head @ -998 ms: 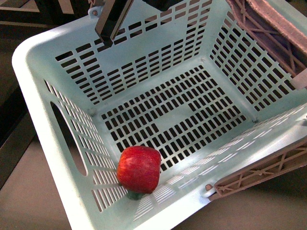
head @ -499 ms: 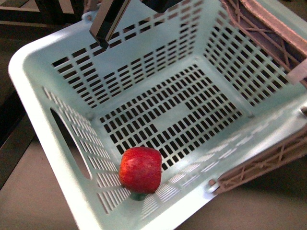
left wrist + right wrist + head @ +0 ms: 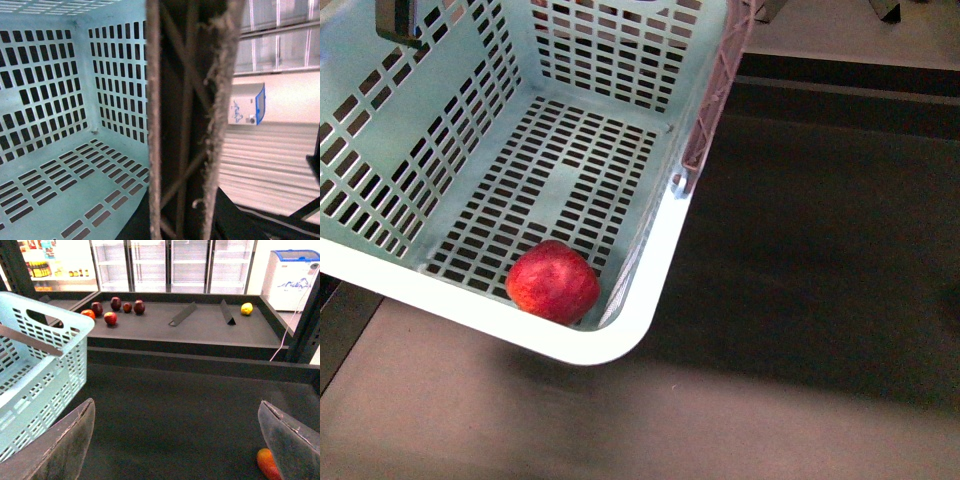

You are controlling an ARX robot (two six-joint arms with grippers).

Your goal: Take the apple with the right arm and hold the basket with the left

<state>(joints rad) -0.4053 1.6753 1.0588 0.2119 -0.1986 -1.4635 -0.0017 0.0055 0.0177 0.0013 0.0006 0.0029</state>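
The pale mint-blue basket (image 3: pixel 650 262) fills the upper left of the front view, tilted and lifted. The red apple (image 3: pixel 552 281) lies inside it in the near corner of the slotted floor. My left gripper (image 3: pixel 398 20) is shut on the basket at its far side. In the left wrist view the brown-grey latticed handle (image 3: pixel 185 125) runs straight through the jaws, with the basket's inside (image 3: pixel 60 165) beside it. My right gripper (image 3: pixel 177 445) is open and empty over a dark shelf surface, to the right of the basket (image 3: pixel 40 365). It does not show in the front view.
An orange-red fruit (image 3: pixel 268 464) lies on the dark surface, partly hidden by one right fingertip (image 3: pixel 290 440). A raised back shelf (image 3: pixel 190 320) holds several dark red fruits (image 3: pixel 116 303), a red one (image 3: pixel 110 318) and a yellow fruit (image 3: pixel 246 308). Glass-door fridges stand behind.
In the front view the basket has swung up and to the left with the apple still in its near corner. The dark shelf surface now shows on the right.
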